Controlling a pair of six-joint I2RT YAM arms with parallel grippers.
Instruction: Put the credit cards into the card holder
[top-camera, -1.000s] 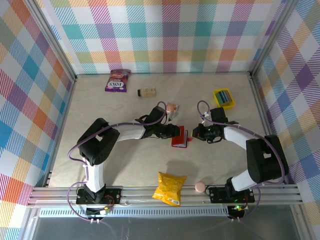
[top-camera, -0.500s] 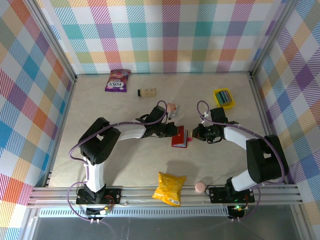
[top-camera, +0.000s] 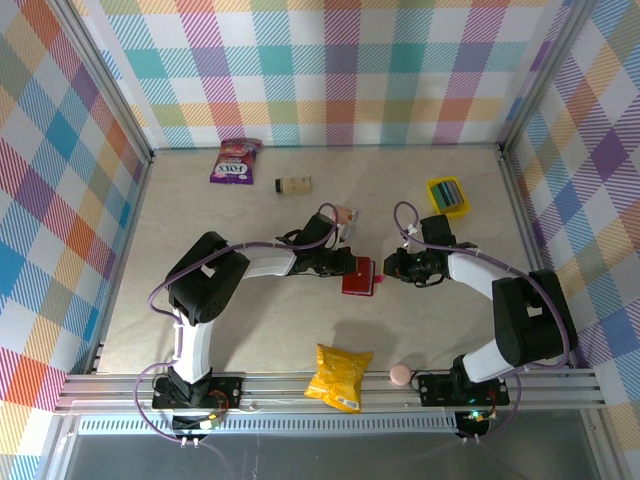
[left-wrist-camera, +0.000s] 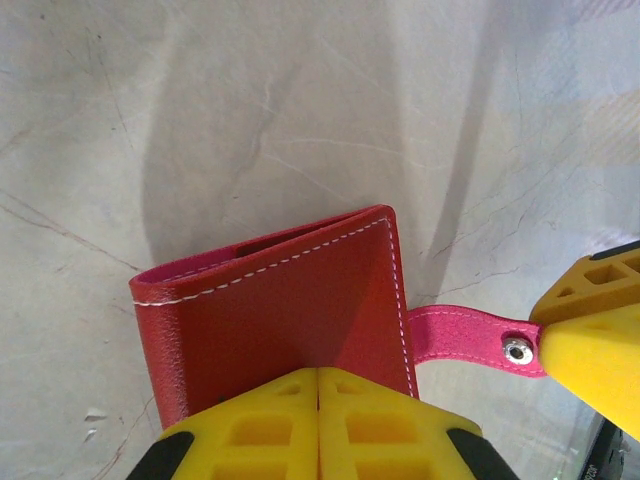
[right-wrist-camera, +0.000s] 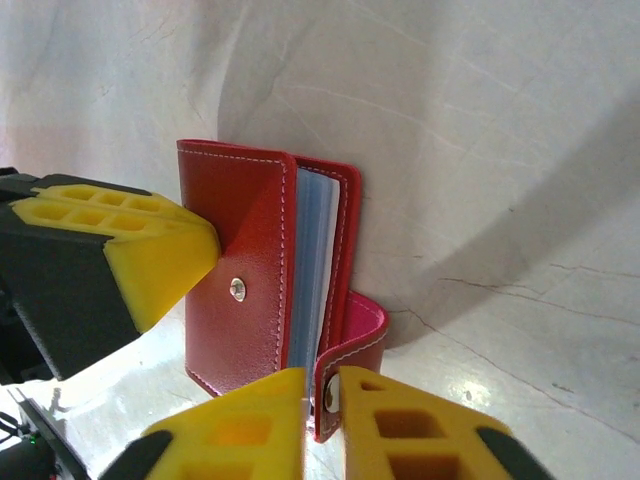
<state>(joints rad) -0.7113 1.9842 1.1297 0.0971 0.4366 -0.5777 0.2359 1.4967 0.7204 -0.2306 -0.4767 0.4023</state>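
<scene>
The red card holder lies flat mid-table between both grippers. My left gripper is shut on its cover, fingers pinched together at the near edge. The pink snap tab sticks out right toward the other arm's yellow finger. In the right wrist view the card holder is slightly ajar, showing pale blue inner sleeves. My right gripper holds the tab between its nearly closed fingers. Credit cards lie in a yellow tray at the back right.
A purple snack packet and a small beige box lie near the back wall. A small pinkish object sits behind the left arm. A yellow chip bag and a pink ball rest at the front edge.
My left gripper has closed onto the card holder's cover. The holder has shifted slightly and looks more folded. My right gripper's fingers have eased apart a little around the tab.
</scene>
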